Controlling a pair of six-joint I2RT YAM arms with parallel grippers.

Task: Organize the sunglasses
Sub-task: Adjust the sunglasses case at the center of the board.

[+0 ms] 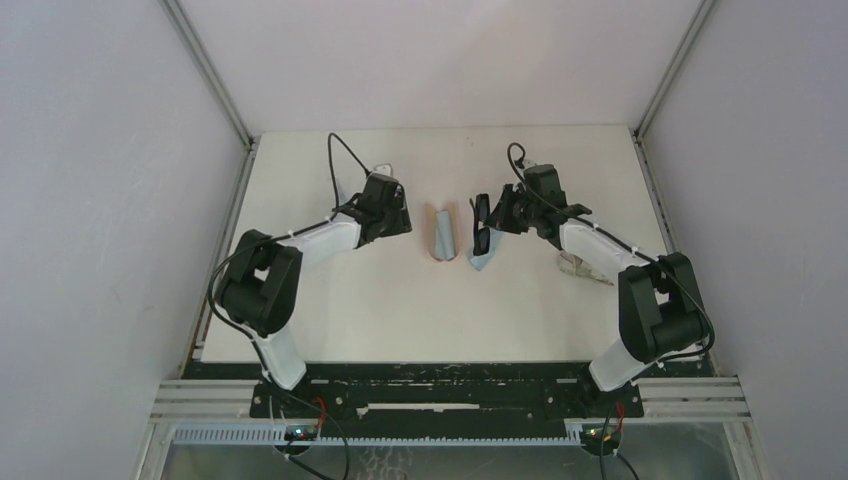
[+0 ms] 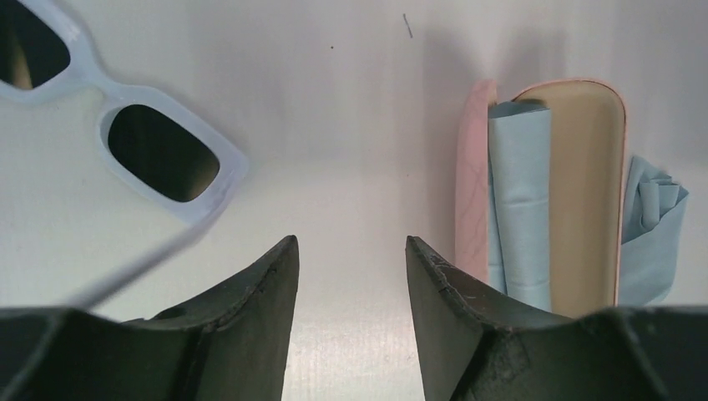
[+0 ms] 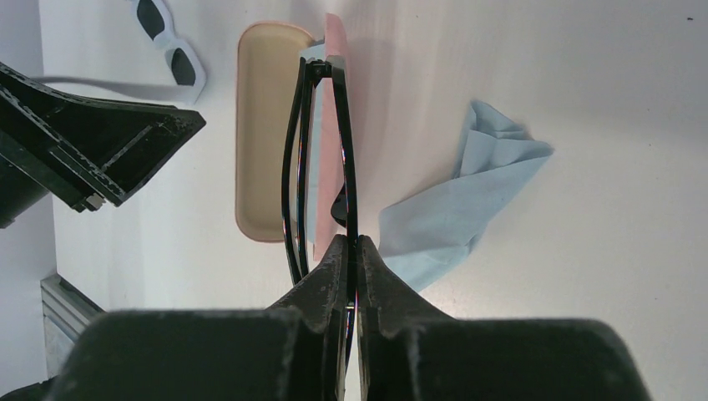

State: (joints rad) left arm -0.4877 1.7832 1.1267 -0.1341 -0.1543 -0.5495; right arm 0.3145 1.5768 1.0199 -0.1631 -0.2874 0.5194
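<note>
My right gripper (image 3: 351, 242) is shut on the folded black sunglasses (image 3: 350, 167), pinching the frame edge-on. It holds them upright in the air to the right of the open pink case (image 3: 263, 125). In the top view the black sunglasses (image 1: 482, 225) hang just right of the case (image 1: 441, 232). The white sunglasses (image 2: 159, 154) lie flat on the table, up and to the left of my left gripper (image 2: 351, 246). That gripper is open with only bare table between its fingers. The case (image 2: 584, 167) lies to its right.
A rolled light-blue cloth (image 2: 522, 209) lies inside the case. A second, crumpled light-blue cloth (image 3: 455, 209) lies on the table right of the case. A pale item (image 1: 585, 268) sits under my right arm. Walls enclose the table on three sides.
</note>
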